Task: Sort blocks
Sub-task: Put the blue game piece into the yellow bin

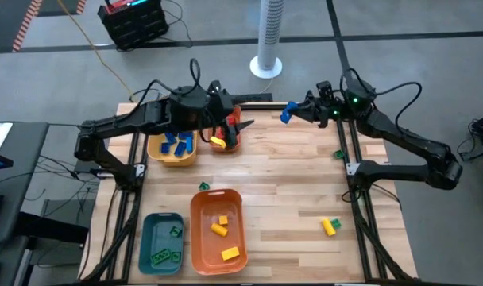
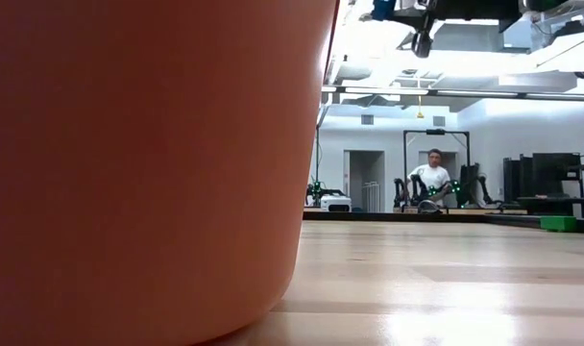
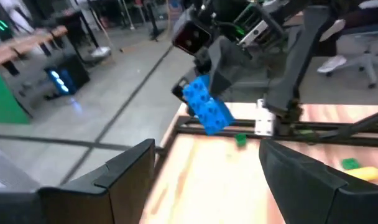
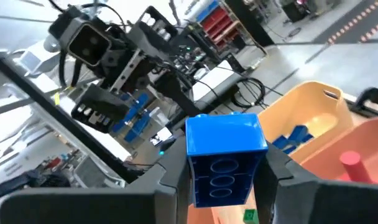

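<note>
Blue block (image 4: 225, 163) clamped in my right gripper (image 1: 292, 113), raised near the bench's far edge; my left gripper (image 3: 207, 171) waits, fingers apart, above the far-left bins. I'd carry it level across to the yellow bin (image 1: 172, 151) holding the blue blocks, lower in, then release.

My right gripper (image 4: 221, 171) holds a blue block (image 4: 225, 157) clamped between its two dark fingers (image 4: 167, 168), the block's hollow underside with three round sockets facing my camera. Beyond the block I see the left arm's gripper (image 4: 108, 109) facing me, with its wrist camera housing (image 4: 86, 38) above it. To one side lie a yellow bin (image 4: 313, 102) containing blue blocks (image 4: 293, 137) and an orange bin (image 4: 369, 180) containing a red piece (image 4: 349, 160).
</note>
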